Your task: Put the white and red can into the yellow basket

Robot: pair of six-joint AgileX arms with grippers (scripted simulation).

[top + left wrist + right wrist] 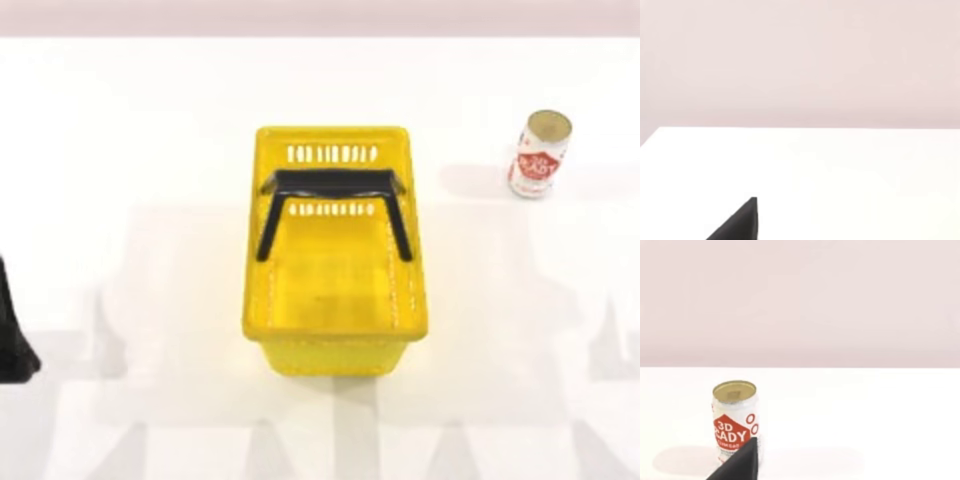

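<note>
The white and red can stands upright on the table at the back right, well apart from the yellow basket. The basket sits in the middle of the table, with nothing inside it and its black handle raised across the far half. The right wrist view shows the can a short way ahead of my right gripper, of which only a dark tip shows; they are not touching. My left gripper is parked at the table's left edge.
The white table runs back to a pale pink wall. My right arm is out of the top view. In the left wrist view only bare table and a dark tip of the left gripper show.
</note>
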